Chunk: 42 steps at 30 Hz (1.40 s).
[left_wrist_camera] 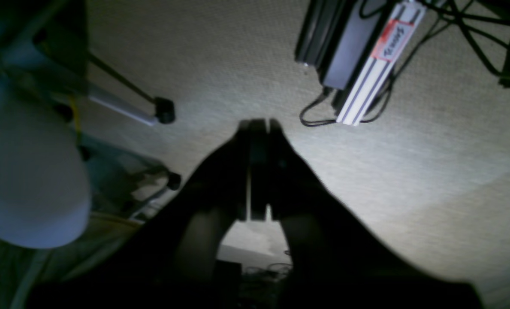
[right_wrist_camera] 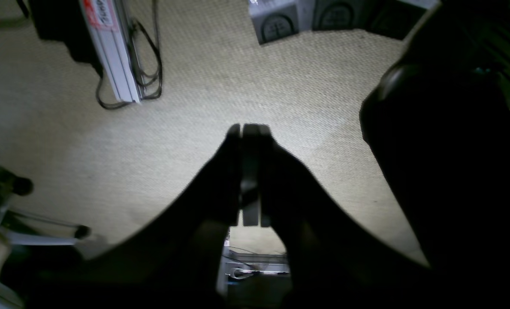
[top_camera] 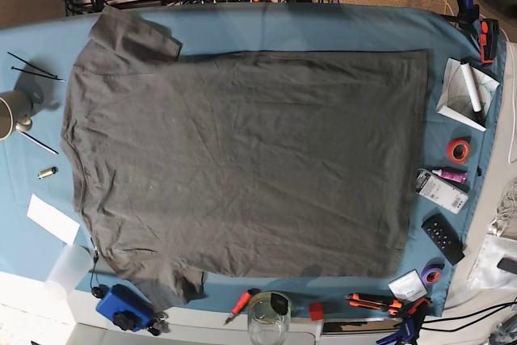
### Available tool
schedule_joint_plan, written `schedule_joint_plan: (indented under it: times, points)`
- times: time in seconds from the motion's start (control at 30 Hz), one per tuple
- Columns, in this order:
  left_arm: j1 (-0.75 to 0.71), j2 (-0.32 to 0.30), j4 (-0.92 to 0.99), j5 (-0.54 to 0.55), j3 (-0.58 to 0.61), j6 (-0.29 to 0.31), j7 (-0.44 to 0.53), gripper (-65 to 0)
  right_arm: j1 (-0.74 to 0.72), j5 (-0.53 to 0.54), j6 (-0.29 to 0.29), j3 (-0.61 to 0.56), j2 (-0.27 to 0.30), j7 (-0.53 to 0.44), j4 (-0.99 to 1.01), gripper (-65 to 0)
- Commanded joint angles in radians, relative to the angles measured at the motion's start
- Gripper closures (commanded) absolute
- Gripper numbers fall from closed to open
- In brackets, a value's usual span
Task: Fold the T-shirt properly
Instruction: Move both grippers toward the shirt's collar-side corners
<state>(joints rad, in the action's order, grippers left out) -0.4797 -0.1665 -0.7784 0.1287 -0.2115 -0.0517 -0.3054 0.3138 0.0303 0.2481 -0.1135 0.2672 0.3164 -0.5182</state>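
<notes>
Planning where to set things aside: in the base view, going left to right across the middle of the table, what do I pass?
Mug → T-shirt → orange tape roll.

We can read almost nothing here. Up and to the right of the left gripper (left_wrist_camera: 259,124) — its jaws pressed together — a red-and-white label (left_wrist_camera: 393,39) sits on a pale aluminium rail (left_wrist_camera: 372,75), with dark handwriting too blurred for us to make out. Up and left of the right gripper (right_wrist_camera: 249,128) we see a similar label (right_wrist_camera: 98,9) on a rail (right_wrist_camera: 115,56) (equally unreadable). The overhead view gives us no legible print.
</notes>
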Motion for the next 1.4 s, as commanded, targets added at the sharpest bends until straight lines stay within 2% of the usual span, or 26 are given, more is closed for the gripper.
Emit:
schedule_joint_plan:
  times: [0.0, 0.3, 0.7, 0.77, 0.9, 1.13, 1.33, 1.37]
  points:
    - [-0.037, -0.012, -0.039, 0.008, -0.002, -0.001, -0.001, 0.0, 0.035, 0.007, 0.001, 0.002, 0.021, -0.006, -0.043, 0.0]
    - [-0.256, -0.019, -0.361, 0.033, -0.002, -0.001, -0.020, 0.0, 0.356, 0.006, -0.025, 0.018, 0.065, -0.009, -0.503, 0.0]
    - [-0.547, -0.019, -0.842, 0.033, -0.002, -0.001, -0.040, 0.0, 0.740, 0.008, -0.039, 0.275, 0.060, 0.008, -1.164, 0.0]
    - [-0.586, -0.019, -0.928, 0.033, -0.002, -0.002, -0.049, 0.0, 0.779, 0.051, -0.039, 0.315, 0.060, 0.029, -1.258, 0.0]
    - [-0.641, -0.019, -1.078, 0.033, -0.002, -0.004, -0.089, 0.0, 0.825, 0.166, -0.039, 0.373, 0.058, 0.102, -1.419, 0.0]
    - [-0.688, -0.013, -1.241, 0.032, -0.002, -0.004, -0.100, 0.0, 0.819, 0.171, -0.039, 0.436, 0.011, 0.164, -1.641, 0.0]
    - [-0.689, -0.013, -1.311, 0.024, -0.002, -0.004, -0.151, 0.0, 0.811, 0.171, -0.039, 0.436, 0.010, 0.256, -1.773, 0.0]
    - [-0.689, -0.013, -1.314, 0.024, -0.002, -0.004, -0.151, 0.0, 0.808, 0.169, -0.039, 0.436, 0.010, 0.261, -1.784, -2.0]
